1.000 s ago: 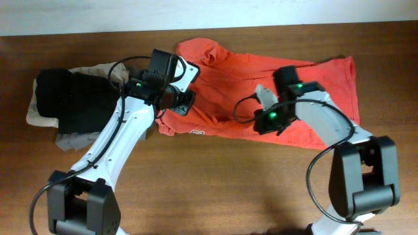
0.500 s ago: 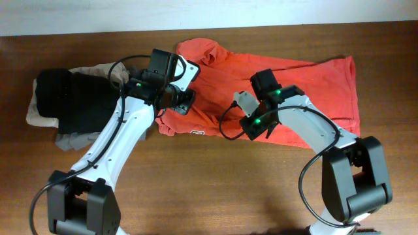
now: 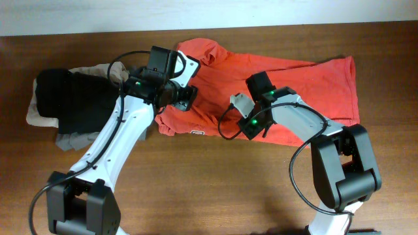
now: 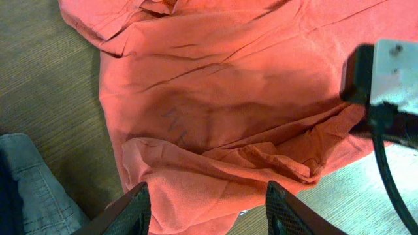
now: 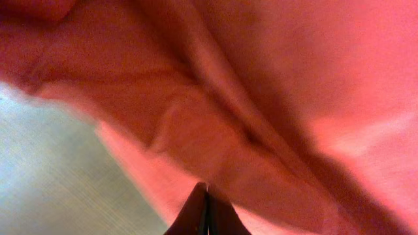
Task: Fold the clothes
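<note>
The red-orange T-shirt, the clothes (image 3: 307,85), lies spread across the middle of the table, its left side rumpled and folded over (image 4: 215,104). My left gripper (image 3: 185,98) hovers over that left part, open; its dark fingers (image 4: 138,210) stand wide apart over a folded flap of the shirt (image 4: 196,196), holding nothing. My right gripper (image 3: 251,132) is low over the shirt's front edge, shut. In the right wrist view its tips (image 5: 208,193) are pressed together just above blurred red cloth (image 5: 274,91), with no fabric visibly between them.
A pile of folded black (image 3: 65,101), beige (image 3: 38,116) and grey (image 3: 68,140) garments sits at the left; its grey cloth (image 4: 29,189) shows beside the shirt. The right arm's black and white body (image 4: 388,72) is close to my left gripper. Bare wood (image 3: 215,189) lies in front.
The right arm has swept left over the shirt toward the left gripper, staying shut. The left gripper's fingers have spread wider and shifted slightly up.
</note>
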{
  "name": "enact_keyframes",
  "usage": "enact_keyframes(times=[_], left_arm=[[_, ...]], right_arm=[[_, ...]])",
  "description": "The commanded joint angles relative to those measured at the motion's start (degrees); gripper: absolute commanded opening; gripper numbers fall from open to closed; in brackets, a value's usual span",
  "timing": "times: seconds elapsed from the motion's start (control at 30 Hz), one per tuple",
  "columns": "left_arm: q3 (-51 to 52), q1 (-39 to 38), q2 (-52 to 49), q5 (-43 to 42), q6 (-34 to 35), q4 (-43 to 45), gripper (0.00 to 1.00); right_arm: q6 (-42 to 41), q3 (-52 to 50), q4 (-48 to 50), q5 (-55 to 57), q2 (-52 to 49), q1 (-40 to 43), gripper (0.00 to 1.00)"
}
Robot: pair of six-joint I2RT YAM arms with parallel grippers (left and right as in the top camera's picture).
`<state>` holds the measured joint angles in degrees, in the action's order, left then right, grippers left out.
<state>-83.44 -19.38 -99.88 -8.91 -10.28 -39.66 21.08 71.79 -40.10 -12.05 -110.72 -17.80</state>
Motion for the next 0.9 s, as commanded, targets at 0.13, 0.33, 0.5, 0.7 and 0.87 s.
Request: enact_keyframes(times=[0.13, 0.33, 0.5, 0.7, 0.87], left_arm=[[-1.27, 0.04, 0.37, 0.37, -0.28, -0.46, 0.56], [-1.27, 0.04, 0.37, 0.39, -0.28, -0.70, 0.57], [-1.27, 0.04, 0.37, 0.39, -0.28, -0.79, 0.57], [-1.27, 0.04, 0.37, 0.48, -0.33, -1.73, 0.57], [-1.27, 0.04, 0.37, 1.49, -0.31, -1.75, 0.57]], right_arm=[[-4.02, -0.39, 6.82, 11.30, -0.15, -0.57, 0.04], [-6.78, -0.37, 9.27, 15.32, -0.15, -0.57, 0.04], [-7.02, -0.26, 10.36, 18.08, -0.13, -0.55, 0.04], [-7.23, 3.98, 4.63, 17.38, 2.51, -0.52, 0.04], [-5.53, 6.34, -6.88, 9.49, 5.03, -0.57, 0.04]])
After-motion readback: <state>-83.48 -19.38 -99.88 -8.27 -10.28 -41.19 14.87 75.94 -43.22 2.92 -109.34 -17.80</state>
